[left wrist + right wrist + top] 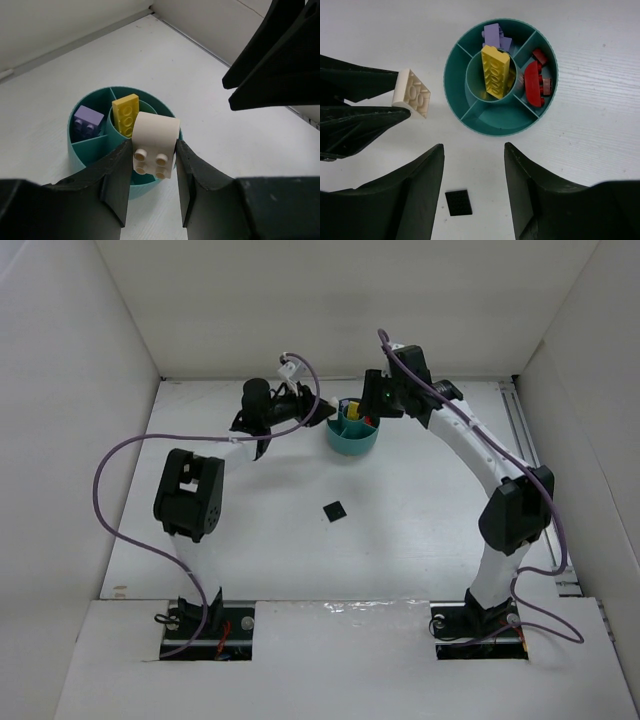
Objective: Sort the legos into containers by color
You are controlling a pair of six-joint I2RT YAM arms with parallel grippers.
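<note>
Nearest the arm bases, one black brick (pixel 333 511) lies flat on the table (pixel 420 540), alone and well apart from the dish (pixel 352 445). It is thin and low, so fingers could slide off it or push it away when they try to pick it up. Further on, the left gripper (pixel 153 157) is closed tight on a cream brick (pixel 156 131) and holds it up just beside the dish, near the rim. From the right wrist view the brick looks outside the rim, so if the fingers let go now it would likely fall on the table. If it goes in too far, it could land with the yellow brick (pixel 495 70) in the middle, the purple brick (pixel 493 36) or the red bricks (pixel 534 82), and mix the colors. Two wedges (pixel 495 120) look empty. Above the dish hangs the right gripper (pixel 474 150), partly open and holding nothing. The two grippers are close, so they could bump and knock the brick loose.
</note>
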